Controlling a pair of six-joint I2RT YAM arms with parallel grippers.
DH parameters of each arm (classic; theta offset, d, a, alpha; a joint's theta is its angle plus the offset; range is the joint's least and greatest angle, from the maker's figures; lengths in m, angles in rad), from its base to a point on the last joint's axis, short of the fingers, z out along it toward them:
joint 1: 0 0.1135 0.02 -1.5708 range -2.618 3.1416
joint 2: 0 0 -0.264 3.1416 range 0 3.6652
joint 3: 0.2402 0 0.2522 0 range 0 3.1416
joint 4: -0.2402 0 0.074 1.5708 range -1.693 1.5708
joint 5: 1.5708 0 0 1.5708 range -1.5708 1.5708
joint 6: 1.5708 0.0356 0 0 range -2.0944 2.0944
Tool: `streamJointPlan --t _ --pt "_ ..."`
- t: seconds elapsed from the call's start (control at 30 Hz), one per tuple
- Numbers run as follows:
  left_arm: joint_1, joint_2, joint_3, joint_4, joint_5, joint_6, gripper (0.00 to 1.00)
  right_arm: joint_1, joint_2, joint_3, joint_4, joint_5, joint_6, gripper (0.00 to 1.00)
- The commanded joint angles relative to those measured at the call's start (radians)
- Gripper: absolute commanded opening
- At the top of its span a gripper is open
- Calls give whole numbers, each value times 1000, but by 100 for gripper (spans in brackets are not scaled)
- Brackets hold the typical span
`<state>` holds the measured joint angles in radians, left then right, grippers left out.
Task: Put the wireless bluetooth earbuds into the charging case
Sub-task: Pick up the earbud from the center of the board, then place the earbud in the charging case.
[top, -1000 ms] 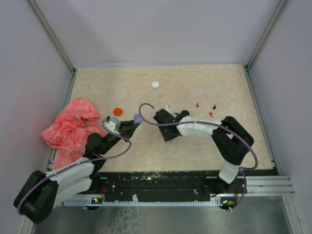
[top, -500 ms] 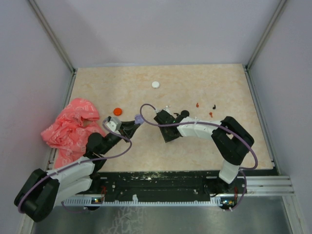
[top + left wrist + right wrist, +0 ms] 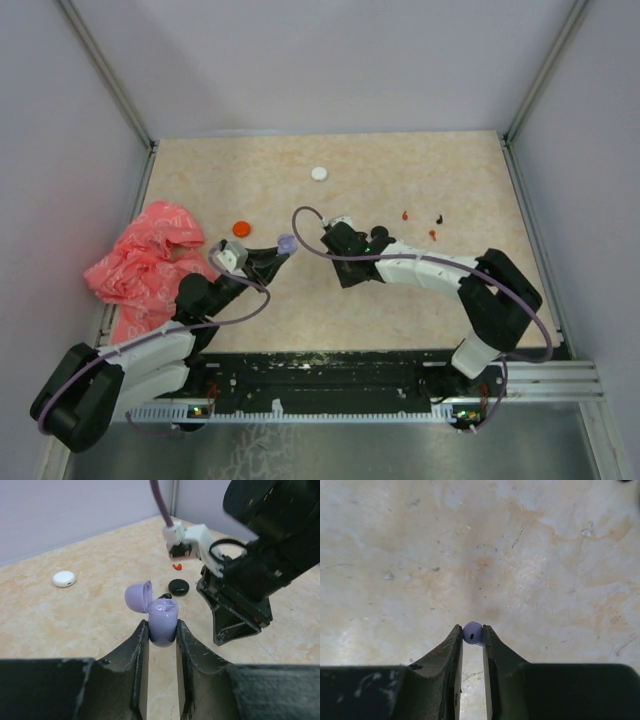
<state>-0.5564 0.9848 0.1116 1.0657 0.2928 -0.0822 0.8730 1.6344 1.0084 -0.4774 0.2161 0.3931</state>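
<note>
left jaws clamp the lilac charging case (image 3: pixel 163 621), its lid flipped open. near it, right jaws pinch a lilac earbud (image 3: pixel 472 632), possibly just touching the surface (image 3: pixel 400 180). a pink bag (image 3: pixel 150 262) lies at the left edge. farther right sit tiny red and black earbuds (image 3: pixel 432 234); the white disc (image 3: pixel 319 173) lies farthest.

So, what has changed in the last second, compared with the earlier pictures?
The right arm's elbow swung out to the right and its forearm stretched; the right gripper, shut on a lilac earbud, barely shifted. The left gripper kept the open lilac case in place. The pink bag and white disc stayed put.
</note>
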Motion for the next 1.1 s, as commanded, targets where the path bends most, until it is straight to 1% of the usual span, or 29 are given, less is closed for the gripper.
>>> streamJointPlan --t 0.0,0.2,0.37,0.57,0.73,1.07 --pt "-2 -5 -16 102 40 -6 0 9 -174 46 61 -26 -24 13" --pt "-1 -14 -17 190 61 -16 0 6 -320 84 135 -102 -24 10" --pt "0 3 8 273 85 -32 0 1 -406 95 225 -190 -3 10" --pt "0 22 32 338 107 -29 0 -2 -462 127 293 -248 20 10" --pt "0 32 58 380 138 -12 0 -4 -491 164 383 -351 54 10" --pt "2 95 83 579 214 -59 0 -4 -491 108 678 -546 200 10"
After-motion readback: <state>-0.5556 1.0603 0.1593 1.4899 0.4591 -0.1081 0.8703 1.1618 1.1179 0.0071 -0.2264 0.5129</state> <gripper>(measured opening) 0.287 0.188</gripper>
